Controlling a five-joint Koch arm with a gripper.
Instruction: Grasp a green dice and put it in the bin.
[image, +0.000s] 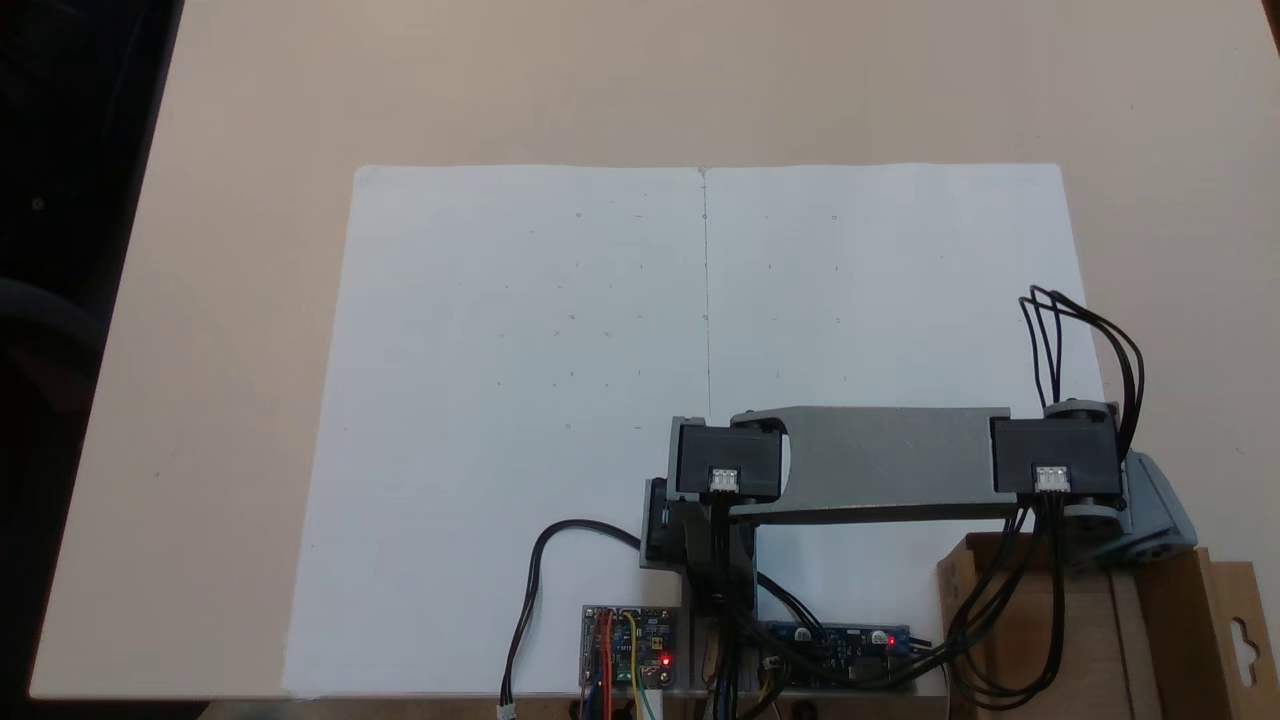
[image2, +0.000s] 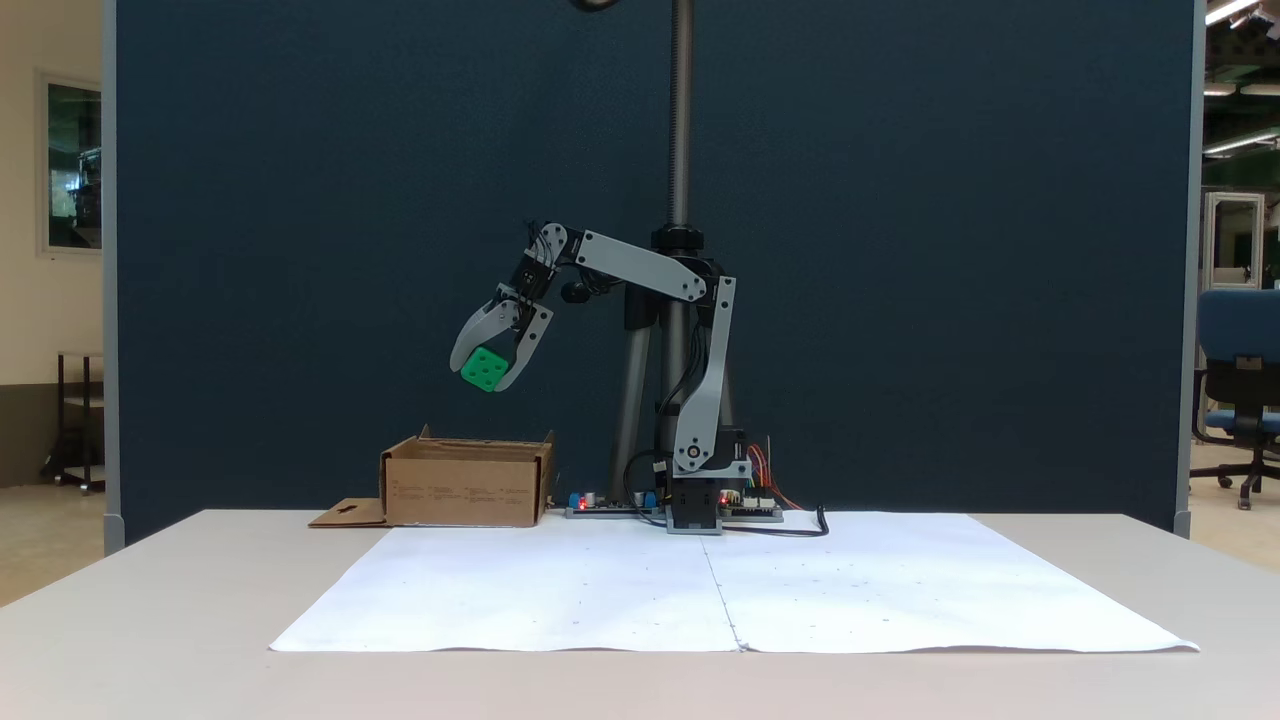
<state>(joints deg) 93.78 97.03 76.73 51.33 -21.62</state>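
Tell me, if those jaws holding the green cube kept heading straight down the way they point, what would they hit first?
Probably the bin: the gripper carrying the green dice points down over its open top, though depth is uncertain.

The dice (image2: 485, 369) is bright green with darker round pips, and the jaws of the gripper (image2: 487, 381) either side of it are pale grey, like the links of the arm (image2: 640, 265), whose motors are black with small white plugs and black cables. The bin (image2: 465, 487) is plain brown cardboard with faint dark print on its side, its flap (image: 1240, 630) the same brown. White paper (image: 520, 400) speckled with tiny dark marks covers a beige table (image: 250, 300); the boards (image: 628, 645) by the arm's foot are blue and green with red lights, and the screen (image2: 300, 200) behind is dark blue.
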